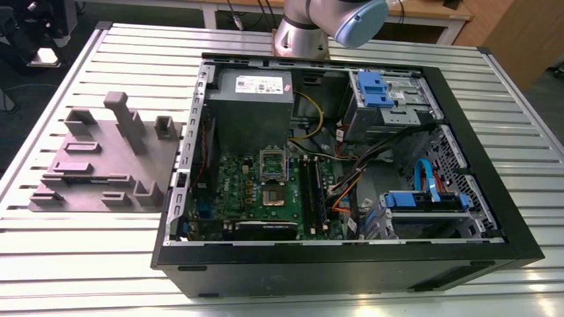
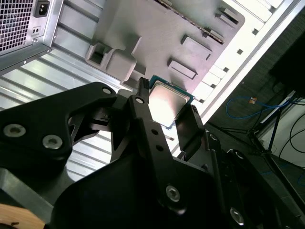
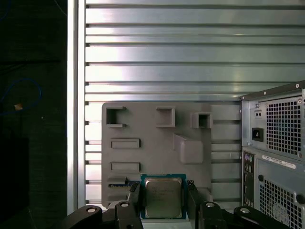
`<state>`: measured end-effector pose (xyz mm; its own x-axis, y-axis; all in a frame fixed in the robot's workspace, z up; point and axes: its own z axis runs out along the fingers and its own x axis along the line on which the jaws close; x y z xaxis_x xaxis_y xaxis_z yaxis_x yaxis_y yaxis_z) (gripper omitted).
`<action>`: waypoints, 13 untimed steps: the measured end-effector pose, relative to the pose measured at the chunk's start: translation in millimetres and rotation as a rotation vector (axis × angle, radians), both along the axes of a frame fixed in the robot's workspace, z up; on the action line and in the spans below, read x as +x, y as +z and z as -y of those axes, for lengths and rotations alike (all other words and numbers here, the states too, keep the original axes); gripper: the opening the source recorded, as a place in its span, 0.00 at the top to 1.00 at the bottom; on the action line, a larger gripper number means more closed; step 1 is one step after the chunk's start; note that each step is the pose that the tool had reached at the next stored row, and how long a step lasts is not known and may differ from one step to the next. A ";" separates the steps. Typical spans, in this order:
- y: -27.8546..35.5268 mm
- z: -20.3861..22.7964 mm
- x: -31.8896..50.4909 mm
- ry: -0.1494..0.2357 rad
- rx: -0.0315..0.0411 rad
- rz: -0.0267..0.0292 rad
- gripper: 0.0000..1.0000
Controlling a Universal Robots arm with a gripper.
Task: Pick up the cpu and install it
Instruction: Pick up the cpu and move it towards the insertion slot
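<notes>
The gripper (image 3: 163, 193) is closed on the cpu (image 3: 163, 196), pinching two opposite edges, likely so its contact side goes untouched. The chip hangs above the grey fixture (image 3: 152, 143), at the exterior view's left of the open computer case (image 1: 480, 158).

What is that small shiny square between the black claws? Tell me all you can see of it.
It is the cpu: a flat square chip with a silvery metal top and a thin green edge. The gripper clamps it by two opposite sides, metal top facing both wrist cameras. The grey fixture lies beyond it.
</notes>
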<state>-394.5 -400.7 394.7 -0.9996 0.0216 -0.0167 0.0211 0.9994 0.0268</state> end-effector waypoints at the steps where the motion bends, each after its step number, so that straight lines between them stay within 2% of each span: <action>1: 0.0 0.0 0.1 0.000 0.0000 -0.0001 0.53; 13: 0.0 0.0 3.1 0.000 0.0000 0.0000 0.53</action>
